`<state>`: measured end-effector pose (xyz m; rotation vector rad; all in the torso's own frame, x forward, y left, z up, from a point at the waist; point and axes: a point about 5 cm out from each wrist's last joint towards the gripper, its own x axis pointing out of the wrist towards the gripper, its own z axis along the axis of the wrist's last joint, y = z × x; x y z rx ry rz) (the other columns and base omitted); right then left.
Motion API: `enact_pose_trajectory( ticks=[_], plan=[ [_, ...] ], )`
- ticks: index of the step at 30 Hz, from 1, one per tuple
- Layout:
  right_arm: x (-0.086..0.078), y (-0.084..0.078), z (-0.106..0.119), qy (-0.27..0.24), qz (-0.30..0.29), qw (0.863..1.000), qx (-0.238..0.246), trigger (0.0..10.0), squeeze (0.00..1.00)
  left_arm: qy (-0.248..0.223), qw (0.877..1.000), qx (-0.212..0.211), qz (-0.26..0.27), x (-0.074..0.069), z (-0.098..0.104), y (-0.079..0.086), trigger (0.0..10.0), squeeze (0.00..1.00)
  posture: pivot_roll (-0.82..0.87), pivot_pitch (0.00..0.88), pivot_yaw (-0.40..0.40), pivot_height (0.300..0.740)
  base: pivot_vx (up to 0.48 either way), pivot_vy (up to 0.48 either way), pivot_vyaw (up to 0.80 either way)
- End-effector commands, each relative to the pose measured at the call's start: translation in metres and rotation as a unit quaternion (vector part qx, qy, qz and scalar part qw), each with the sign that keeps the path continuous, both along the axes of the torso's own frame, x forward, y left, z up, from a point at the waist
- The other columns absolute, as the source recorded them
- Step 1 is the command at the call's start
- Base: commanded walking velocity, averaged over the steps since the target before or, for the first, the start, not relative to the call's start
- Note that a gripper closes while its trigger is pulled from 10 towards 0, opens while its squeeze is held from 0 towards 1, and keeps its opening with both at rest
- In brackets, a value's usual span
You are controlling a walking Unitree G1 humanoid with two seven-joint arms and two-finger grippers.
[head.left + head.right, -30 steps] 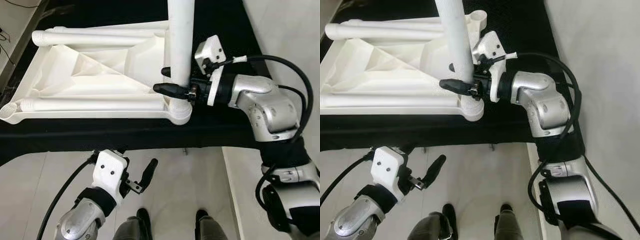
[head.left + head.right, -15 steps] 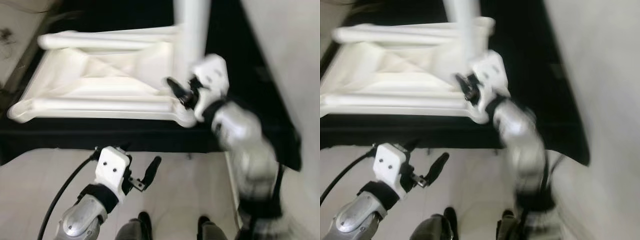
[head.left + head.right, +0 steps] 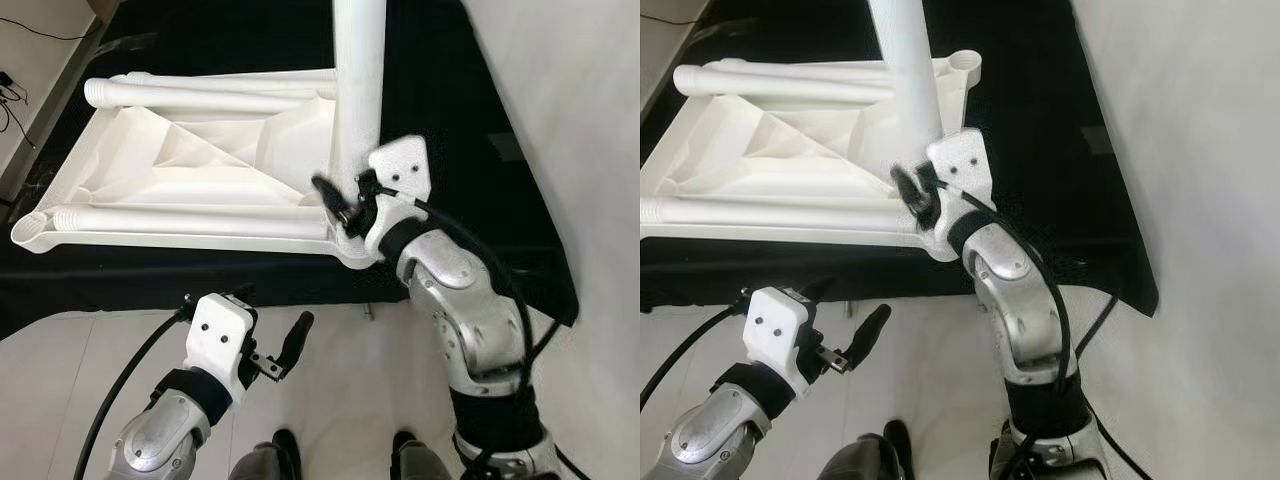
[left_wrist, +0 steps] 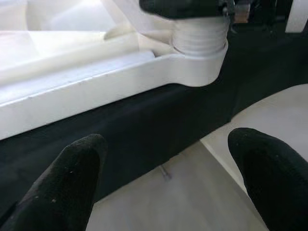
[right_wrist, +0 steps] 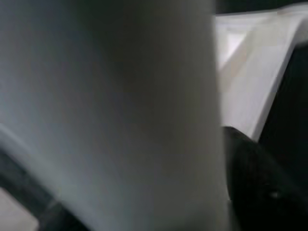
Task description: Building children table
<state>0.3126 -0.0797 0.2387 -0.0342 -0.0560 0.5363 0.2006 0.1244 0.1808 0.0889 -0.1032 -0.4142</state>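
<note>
Right claw (image 3: 335, 205) sits against my upright white leg (image 3: 358, 90) at the upturned tabletop (image 3: 190, 170) corner (grip unclear, can't tell); left claw (image 3: 290, 345) hangs spread open.

The upright leg (image 3: 358, 90) runs off the top edge, so its upper end cannot be seen. At the leg's base the right gripper (image 3: 338, 203) is motion-blurred; its far finger is hidden behind the leg, and whether the fingers press on the leg cannot be told. In the right wrist view the leg is a soft grey blur — no surface detail — with one dark finger (image 5: 260, 187) beside it, cut off by the edge. The tabletop (image 3: 190, 180) hides much of the black surface (image 3: 450, 110) beneath. In the left wrist view, the left gripper (image 4: 168, 183) shows fingertips only, their bases cropped.
</note>
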Motion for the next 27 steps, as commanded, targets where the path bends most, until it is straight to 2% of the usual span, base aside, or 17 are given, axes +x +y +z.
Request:
enact_pose_trajectory(
  ticks=[1,3,4,6,7,8,9,13,16,17,21,27],
  plan=[
    [0.005,0.009,0.019,-0.031,0.100,0.995,0.004,10.0,1.00,0.006,1.000,0.008,0.007,-0.002,-0.004,0.001,10.0,0.00,-0.01,0.348,0.108,0.740,0.000,0.000,0.00],
    [0.006,0.009,0.021,-0.037,0.117,0.992,0.000,10.0,1.00,0.006,1.000,0.008,0.007,-0.002,-0.004,0.001,10.0,0.00,-0.01,0.348,0.108,0.740,0.000,0.000,0.00],
    [0.007,0.009,0.024,-0.045,0.147,0.988,-0.018,10.0,0.80,0.006,1.000,0.008,0.007,-0.002,-0.004,0.001,10.0,0.00,-0.01,0.348,0.106,0.740,0.000,0.000,0.00],
    [0.008,0.009,0.025,-0.049,0.163,0.985,-0.030,10.0,0.80,0.006,1.000,0.008,0.007,-0.002,-0.004,0.001,10.0,0.00,-0.01,0.348,0.106,0.740,0.000,0.000,0.00],
    [0.009,0.007,0.030,-0.059,0.201,0.976,-0.051,10.0,0.00,0.006,1.000,0.007,0.007,-0.002,-0.004,0.001,10.0,0.00,0.00,0.348,0.103,0.740,0.000,0.000,0.00],
    [0.011,0.002,0.038,-0.069,0.272,0.955,-0.093,10.0,0.00,0.005,1.000,0.007,0.008,-0.002,-0.005,0.000,10.0,0.00,0.00,0.348,0.100,0.740,0.000,0.000,0.00],
    [0.011,0.002,0.038,-0.069,0.272,0.955,-0.093,10.0,0.00,0.005,1.000,0.007,0.008,-0.002,-0.005,0.000,10.0,0.00,0.00,0.348,0.100,0.740,0.000,0.000,0.00],
    [0.016,-0.005,0.042,-0.065,0.333,0.930,-0.141,10.0,0.00,0.005,1.000,0.007,0.010,-0.003,-0.005,0.000,10.0,0.00,0.00,0.346,0.101,0.740,0.000,0.000,0.00],
    [0.017,-0.007,0.043,-0.064,0.345,0.925,-0.148,10.0,0.00,0.005,1.000,0.007,0.010,-0.003,-0.005,0.000,10.0,0.00,0.00,0.346,0.101,0.740,0.000,0.000,0.00],
    [0.020,-0.011,0.044,-0.057,0.360,0.915,-0.174,0.0,0.00,0.005,1.000,0.007,0.009,-0.003,-0.005,0.000,10.0,0.00,0.00,0.346,0.104,0.740,0.000,0.000,0.00],
    [0.024,-0.015,0.043,-0.052,0.358,0.910,-0.201,0.0,0.00,0.006,1.000,0.006,0.008,-0.004,-0.006,-0.001,10.0,0.00,0.00,0.344,0.101,0.740,0.000,0.000,0.00],
    [0.023,-0.021,0.037,-0.029,0.347,0.918,-0.188,0.0,0.00,0.007,1.000,0.006,0.008,-0.004,-0.006,-0.001,10.0,0.00,-0.01,0.342,0.107,0.740,0.000,0.000,0.00]
  ],
)
